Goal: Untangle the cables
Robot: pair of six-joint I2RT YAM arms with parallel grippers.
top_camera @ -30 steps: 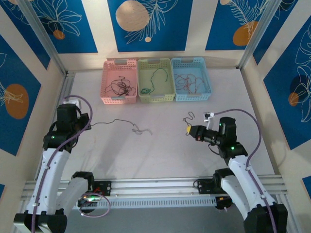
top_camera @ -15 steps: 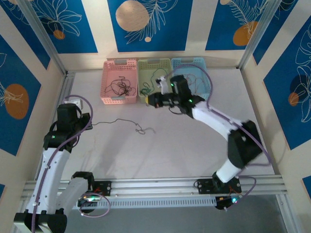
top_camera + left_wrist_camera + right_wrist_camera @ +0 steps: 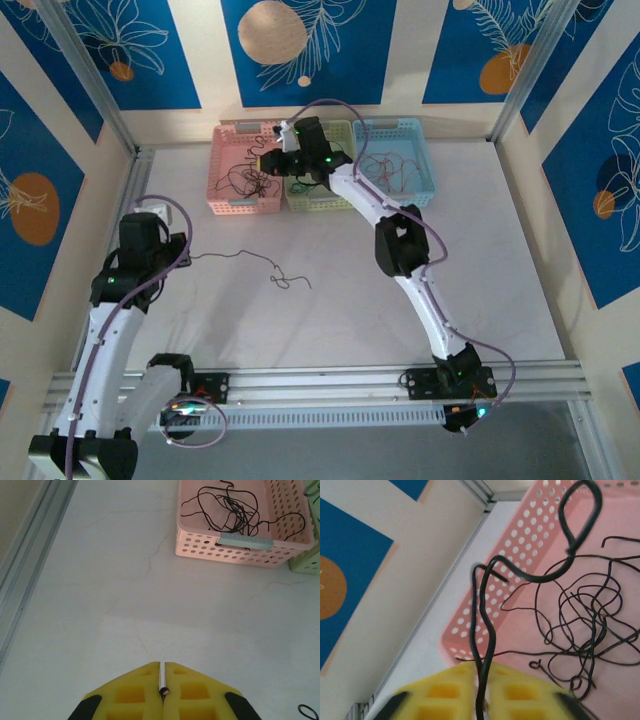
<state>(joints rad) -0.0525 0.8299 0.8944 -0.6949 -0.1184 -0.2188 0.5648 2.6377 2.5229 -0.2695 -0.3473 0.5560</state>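
**A:** What could go wrong from here?

**B:** The black cable [image 3: 485, 630] could be dragged back out of the pink basket [image 3: 520, 555] if the right gripper [image 3: 482, 672] is withdrawn before the cable is fully freed. Its hooked end is seen close to the black tangle [image 3: 590, 630] lying in that basket, so the tangle could be snagged and lifted with it. Part of the cable is seen above the basket's wall, so it could also be dropped half outside, onto the counter [image 3: 350, 300].

**A:** How are the jaws set against it?

**B:** The cable is run straight up between the right jaws, which are nearly together. Whether it is pinched or loose cannot be told, since that part is blurred.

**A:** And the other arm?

**B:** The left gripper [image 3: 163, 667] is closed on the end of a long black strand [image 3: 240, 256]. The strand is laid across the counter to a curled far end, well apart from the baskets. It is caught a little way back from the tips, but it could still be lost under a pull.
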